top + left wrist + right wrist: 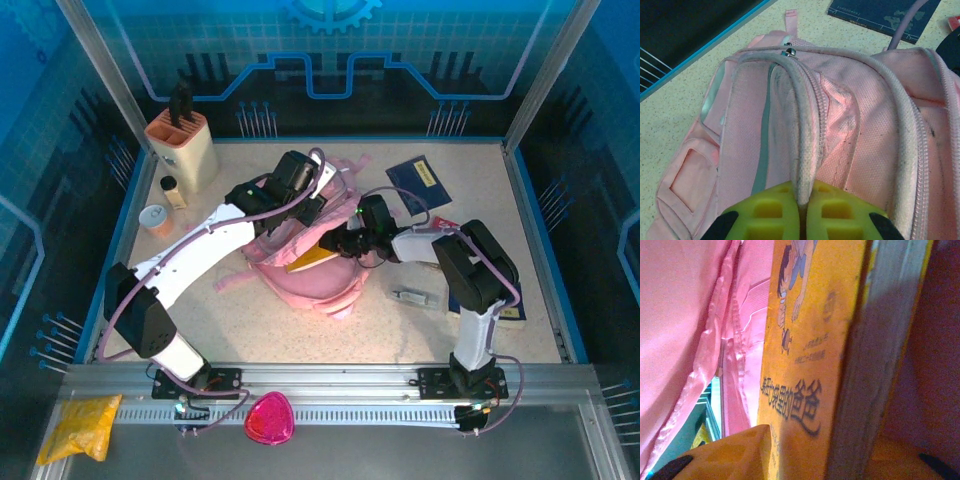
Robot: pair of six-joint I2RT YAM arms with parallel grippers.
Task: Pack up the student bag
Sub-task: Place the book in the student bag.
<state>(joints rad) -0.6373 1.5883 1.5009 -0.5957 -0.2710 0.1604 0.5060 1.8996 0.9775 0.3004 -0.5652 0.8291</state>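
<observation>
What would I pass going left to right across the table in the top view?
From the left: knife block → pink backpack → dark blue booklet.

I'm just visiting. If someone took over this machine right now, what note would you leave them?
Left hand: shut on the zipper rim of the student bag, lifting the opening.
Right hand: inside the bag, with the yellow book between its fingers; grip unclear.
Done: book partly in the bag, one corner showing outside.
Left: seat the book fully and let go. The blue booklet on the table may go in next.
</observation>
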